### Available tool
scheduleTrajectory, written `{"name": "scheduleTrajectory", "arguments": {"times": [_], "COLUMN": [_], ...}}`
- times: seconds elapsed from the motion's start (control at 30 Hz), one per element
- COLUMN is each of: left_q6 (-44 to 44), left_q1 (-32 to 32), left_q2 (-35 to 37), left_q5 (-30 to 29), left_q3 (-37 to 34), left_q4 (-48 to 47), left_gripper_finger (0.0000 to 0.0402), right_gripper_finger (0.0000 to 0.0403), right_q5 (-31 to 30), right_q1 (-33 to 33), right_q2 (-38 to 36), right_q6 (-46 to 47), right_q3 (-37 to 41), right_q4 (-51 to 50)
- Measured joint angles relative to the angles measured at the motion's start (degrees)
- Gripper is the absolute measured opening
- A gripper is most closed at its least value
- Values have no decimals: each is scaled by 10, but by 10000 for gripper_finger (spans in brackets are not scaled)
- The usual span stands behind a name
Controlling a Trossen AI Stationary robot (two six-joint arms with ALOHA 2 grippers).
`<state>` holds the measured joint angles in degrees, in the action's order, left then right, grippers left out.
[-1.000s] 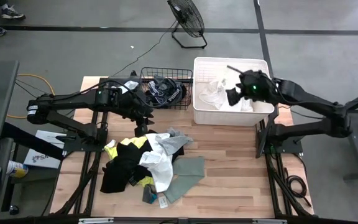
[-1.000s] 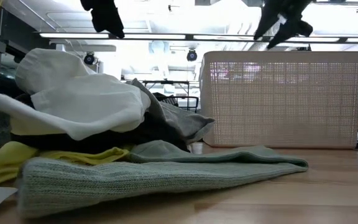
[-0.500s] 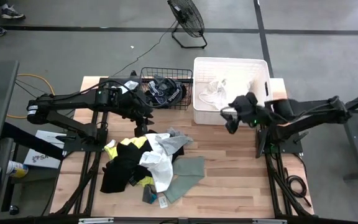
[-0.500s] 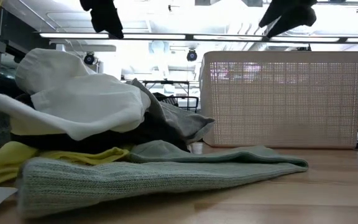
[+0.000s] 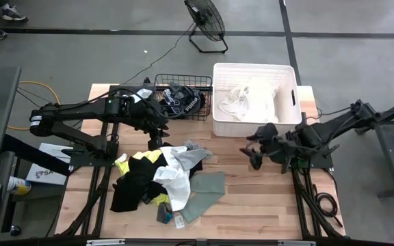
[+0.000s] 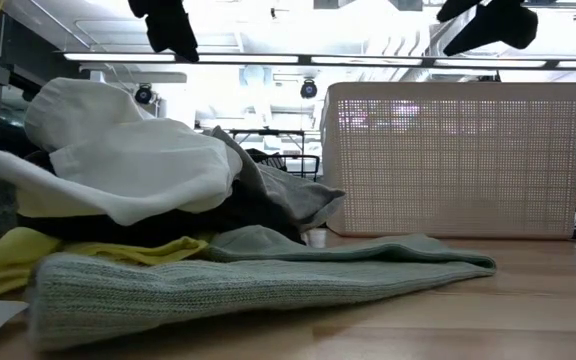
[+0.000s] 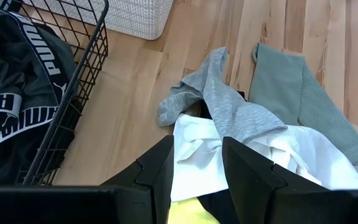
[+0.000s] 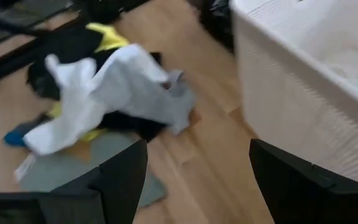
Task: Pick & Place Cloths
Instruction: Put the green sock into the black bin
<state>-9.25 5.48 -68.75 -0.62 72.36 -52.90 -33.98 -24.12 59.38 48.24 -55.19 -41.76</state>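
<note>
Right gripper (image 5: 254,158) open and empty, just in front of the white tub (image 5: 219,121). Left gripper (image 5: 157,137) part open, empty, above the cloths (image 5: 157,179) pile beside the tub.

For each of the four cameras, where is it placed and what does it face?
High: overhead, straight down; both arms, left gripper, right gripper, cloth pile, tub, basket.
Low: table height, level across pile toward tub; grippers hang from above.
Left wrist: above the pile, beside the basket; own open fingers.
Right wrist: toward pile and tub; own open fingers.
All share the pile.
</note>
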Motion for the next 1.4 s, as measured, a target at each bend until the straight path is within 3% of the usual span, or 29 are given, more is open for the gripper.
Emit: {"name": "scheduleTrajectory", "arguments": {"times": [0.3, 0.7, 0.97, 1.23, 1.4], "left_q6": [4, 15, 15, 14, 7], "left_q1": [0, 0, 0, 0, 0], "left_q2": [0, 0, 0, 0, 0], "left_q5": [0, 0, 0, 0, 0], "left_q3": [0, 0, 0, 0, 0], "left_q4": [0, 0, 0, -14, -24], "left_gripper_finger": [131, 131, 131, 131, 131], "right_gripper_finger": [274, 274, 274, 274, 274], "right_q5": [31, 108, 132, 137, 192], "right_q1": [-52, -66, -66, -48, -22], "right_q2": [52, 191, 292, 362, 376], "right_q6": [6, 38, -80, -225, -269], "right_q3": [0, 0, 0, 0, 0], "right_q4": [6, 34, 69, 178, 238]}}
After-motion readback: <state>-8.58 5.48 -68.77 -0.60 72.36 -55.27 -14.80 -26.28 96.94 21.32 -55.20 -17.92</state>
